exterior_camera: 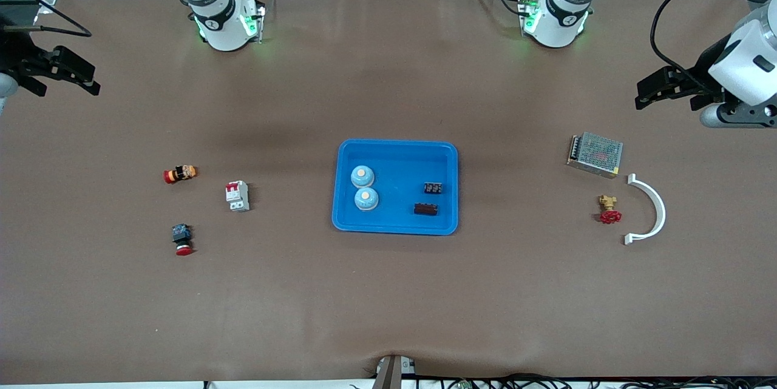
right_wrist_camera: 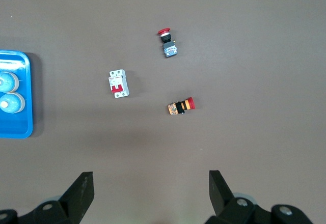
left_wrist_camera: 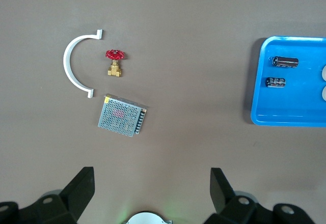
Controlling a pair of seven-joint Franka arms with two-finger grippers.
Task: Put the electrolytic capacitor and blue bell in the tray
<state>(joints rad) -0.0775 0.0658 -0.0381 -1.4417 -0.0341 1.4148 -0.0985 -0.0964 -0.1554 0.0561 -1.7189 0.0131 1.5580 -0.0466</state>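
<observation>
Both sets of fingers are spread wide and holding nothing: your left gripper (exterior_camera: 668,90) hangs over bare mat toward the left arm's end of the table, well apart from the tray (exterior_camera: 394,228), and your right gripper (exterior_camera: 64,73) does the same at the right arm's end. Looks to me like the job's basically done, since both blue bells (exterior_camera: 363,187) sit side by side in the tray and the two electrolytic capacitors (exterior_camera: 429,199) lie in it too, toward the left arm's end. So the best move is probably just to keep both arms parked clear and not bump that rim. Tray is glossy bright blue plastic, shallow, rounded corners. Bells are smooth pale blue domes with a light button on top; capacitors are small dark cylinders lying on their sides. Everything else (metal mesh box (exterior_camera: 595,154), brass valve (exterior_camera: 608,209), white arc (exterior_camera: 652,210), breaker (exterior_camera: 237,196), two red-capped buttons (exterior_camera: 181,207)) stays outside the tray.
</observation>
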